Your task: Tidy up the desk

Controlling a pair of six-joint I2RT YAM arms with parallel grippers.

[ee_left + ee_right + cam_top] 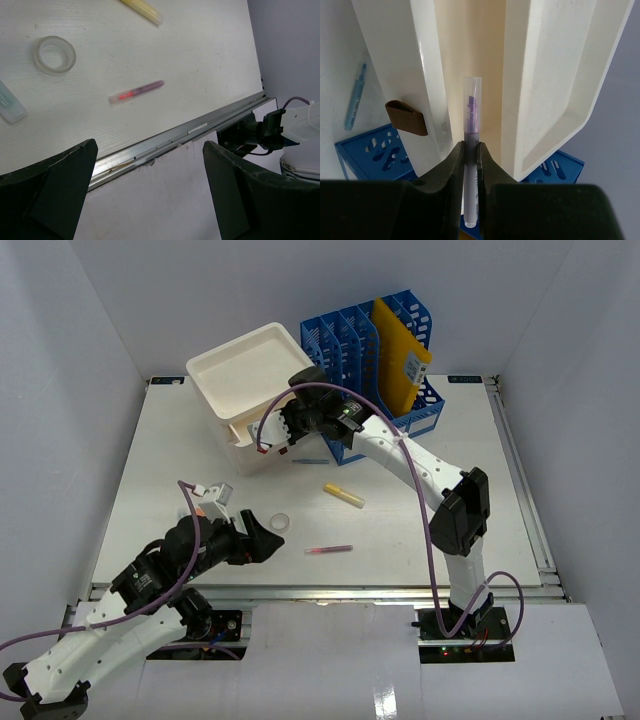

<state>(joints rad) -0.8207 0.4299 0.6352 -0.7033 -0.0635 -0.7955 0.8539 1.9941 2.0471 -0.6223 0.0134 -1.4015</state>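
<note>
The white desk (450, 490) carries a yellow highlighter (343, 496), a pink pen (328, 550) and a clear tape roll (280, 522). My right gripper (290, 428) is at the front of the white drawer box (250, 380). In the right wrist view the gripper (471, 150) is shut on a purple highlighter (472, 120), whose capped tip points into the cream gap between the box's walls. My left gripper (268, 540) hovers near the front edge beside the tape roll. In the left wrist view the gripper (150, 165) is open and empty over the metal rail (175, 137).
A blue file rack (375, 345) holding a yellow folder (400, 355) stands behind the right arm. A white and teal item (10, 102) lies left of the pink pen (136, 92). A blue highlighter (355, 97) lies beside the box, near its brown tab (406, 117).
</note>
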